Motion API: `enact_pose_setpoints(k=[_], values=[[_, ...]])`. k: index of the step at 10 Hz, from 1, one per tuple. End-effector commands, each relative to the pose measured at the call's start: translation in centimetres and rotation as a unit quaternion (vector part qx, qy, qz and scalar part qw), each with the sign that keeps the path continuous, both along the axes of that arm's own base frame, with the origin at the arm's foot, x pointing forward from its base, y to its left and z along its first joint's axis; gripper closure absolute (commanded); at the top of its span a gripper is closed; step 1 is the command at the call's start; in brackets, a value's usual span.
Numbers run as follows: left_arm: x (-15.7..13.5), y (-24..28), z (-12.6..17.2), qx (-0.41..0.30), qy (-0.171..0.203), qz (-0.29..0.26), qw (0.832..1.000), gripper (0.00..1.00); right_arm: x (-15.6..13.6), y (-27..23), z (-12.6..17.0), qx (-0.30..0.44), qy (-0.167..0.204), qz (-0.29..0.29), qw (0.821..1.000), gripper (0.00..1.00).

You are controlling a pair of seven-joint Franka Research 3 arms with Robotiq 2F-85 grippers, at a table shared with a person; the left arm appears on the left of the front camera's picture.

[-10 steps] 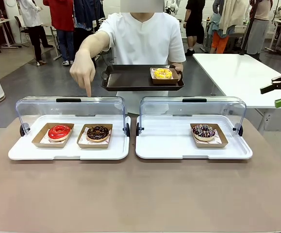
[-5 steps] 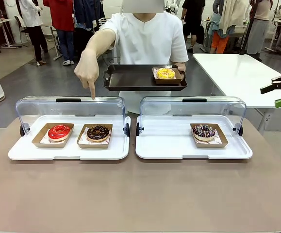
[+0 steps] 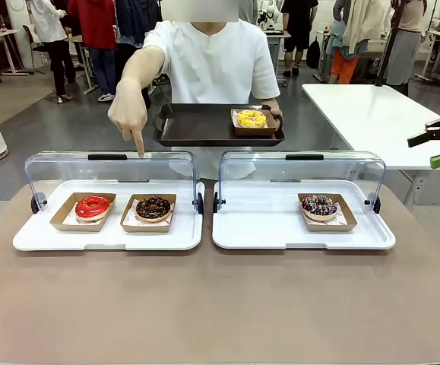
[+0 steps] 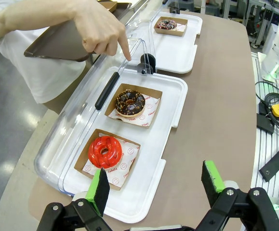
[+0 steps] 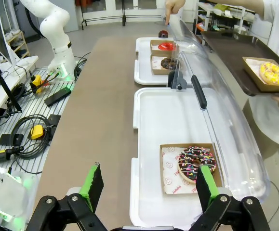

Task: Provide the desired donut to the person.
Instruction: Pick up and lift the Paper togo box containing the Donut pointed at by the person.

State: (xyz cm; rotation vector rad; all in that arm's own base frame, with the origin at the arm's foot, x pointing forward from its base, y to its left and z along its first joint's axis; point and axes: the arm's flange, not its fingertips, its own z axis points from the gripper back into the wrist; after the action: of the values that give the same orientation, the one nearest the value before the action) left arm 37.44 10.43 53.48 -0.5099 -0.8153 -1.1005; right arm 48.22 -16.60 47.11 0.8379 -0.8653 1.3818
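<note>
Gaping left tool (image 4: 156,182) and right tool (image 5: 150,185) hover; person's hand (image 3: 128,114) points over raised clear lid (image 3: 109,171) at chocolate donut (image 3: 153,207).

Robotics lab in open-plan hall; white robot arm (image 5: 52,29) beside brown table (image 3: 220,304); cables (image 5: 21,144) loose on slatted metal rack (image 5: 47,113); more white worktables (image 3: 371,114) across grey floor (image 3: 52,129); mock bakery counter: boxed donuts (image 3: 153,207) on white trays (image 3: 257,220) with clear hinged lids (image 3: 341,171); people (image 3: 98,23) standing farther off.
</note>
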Motion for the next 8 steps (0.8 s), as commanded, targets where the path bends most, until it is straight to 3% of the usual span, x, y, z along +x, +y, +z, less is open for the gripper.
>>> enact_pose_setpoints(k=[1,3,4,5,7,8], values=[[0.0,0.0,0.1,-0.005,-0.003,-0.003,1.000,0.00,0.3,-0.1,0.2,0.004,0.000,-0.004,1.000,0.00],[0.0,0.0,0.0,0.000,0.000,0.000,1.000,0.00,0.3,-0.1,0.2,0.004,0.000,-0.004,1.000,0.00],[0.4,-0.8,1.6,0.022,-0.002,-0.015,1.000,0.00,0.3,-0.1,0.2,0.004,0.000,-0.004,1.000,0.00],[0.8,-2.8,3.1,0.099,0.009,-0.058,0.993,0.00,0.3,-0.1,0.2,0.004,0.000,-0.004,1.000,0.00],[0.8,-7.0,4.4,0.266,0.016,-0.133,0.955,0.00,0.3,-0.1,0.2,0.004,0.000,-0.004,1.000,0.00],[1.3,-9.1,4.7,0.304,0.026,-0.144,0.941,0.00,0.3,-0.1,0.2,0.004,0.000,-0.004,1.000,0.00]])
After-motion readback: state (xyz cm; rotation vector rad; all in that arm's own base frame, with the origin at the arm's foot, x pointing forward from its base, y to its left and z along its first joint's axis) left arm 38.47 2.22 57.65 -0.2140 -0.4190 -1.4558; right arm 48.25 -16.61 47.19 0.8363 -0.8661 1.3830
